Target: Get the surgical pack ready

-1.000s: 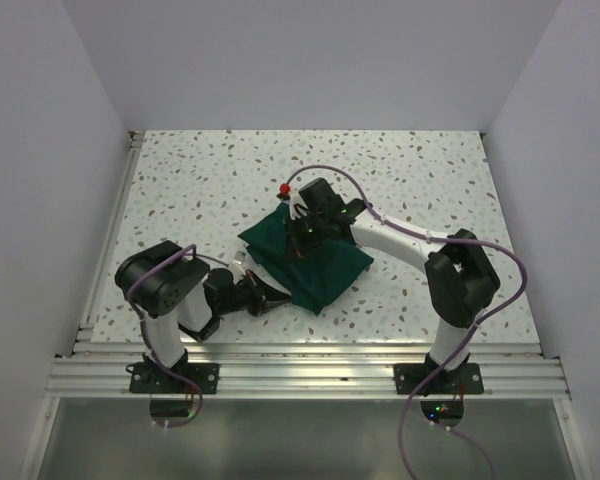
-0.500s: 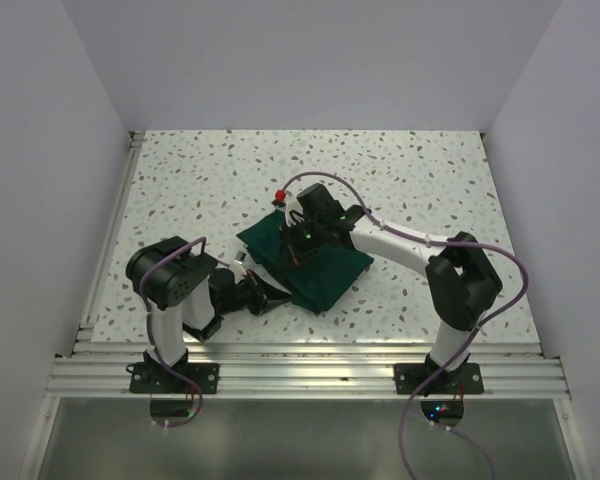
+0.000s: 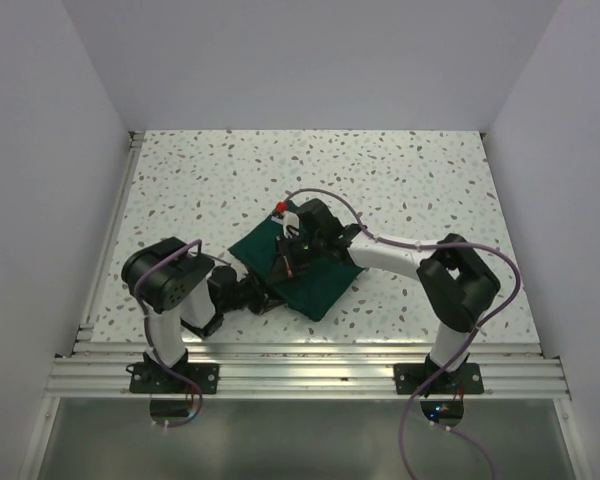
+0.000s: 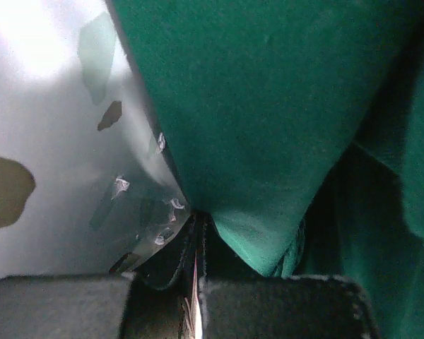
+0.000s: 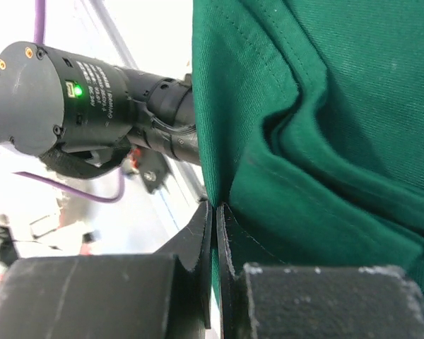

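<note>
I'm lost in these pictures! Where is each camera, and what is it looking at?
Top: above, behind the bases, looking down on left arm, right arm, table, surgical pack.
Left wrist: faces its left gripper pinching the pack, close up.
Right wrist: faces its right gripper pinching the pack; left arm beyond.
Shared: all show the pack.

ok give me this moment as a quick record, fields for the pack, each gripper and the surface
surgical pack: dark green fabric, folded into a rumpled bundle, lying around the middle of the table
left gripper: shut, pinching the near-left corner of the fabric, low by the tabletop
right gripper: shut on a fold edge of the fabric, over the bundle
table: white speckled top, bundle resting on it
arms: both reach in to the bundle, left from the near left, right from the right
</note>
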You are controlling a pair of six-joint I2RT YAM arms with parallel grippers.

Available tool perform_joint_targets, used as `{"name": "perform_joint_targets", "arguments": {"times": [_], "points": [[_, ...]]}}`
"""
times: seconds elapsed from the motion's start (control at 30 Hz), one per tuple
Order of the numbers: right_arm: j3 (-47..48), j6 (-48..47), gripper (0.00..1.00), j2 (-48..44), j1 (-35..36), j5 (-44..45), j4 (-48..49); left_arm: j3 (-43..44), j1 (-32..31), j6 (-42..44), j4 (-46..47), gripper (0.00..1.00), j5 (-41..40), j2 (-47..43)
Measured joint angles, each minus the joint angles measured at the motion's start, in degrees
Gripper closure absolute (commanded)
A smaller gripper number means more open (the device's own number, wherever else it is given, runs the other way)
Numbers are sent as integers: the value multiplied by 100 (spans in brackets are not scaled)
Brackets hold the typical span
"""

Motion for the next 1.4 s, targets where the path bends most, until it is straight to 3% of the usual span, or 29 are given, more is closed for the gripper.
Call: {"name": "perform_joint_targets", "arguments": {"times": [0.37,0.6,0.77,1.07,1.27,1.4], "points": [[-822,1720,100,52,0,-470,2041,57,2,-2,-214,100,7,-90],[-1410,3123,100,544,-4,-680,3939,435,-11,162,-566,100,61,-85],[-1534,3578,100,656,-42,-708,4496,544,-11,262,-675,100,87,-66],[-1550,3637,100,658,-57,-730,4498,566,-11,310,-699,100,94,-68],[-1174,3034,72,590,-153,-892,3543,579,-24,422,-881,100,35,-205],[-671,2216,64,345,-138,-844,2371,581,-26,520,-1056,100,-74,-374]]}}
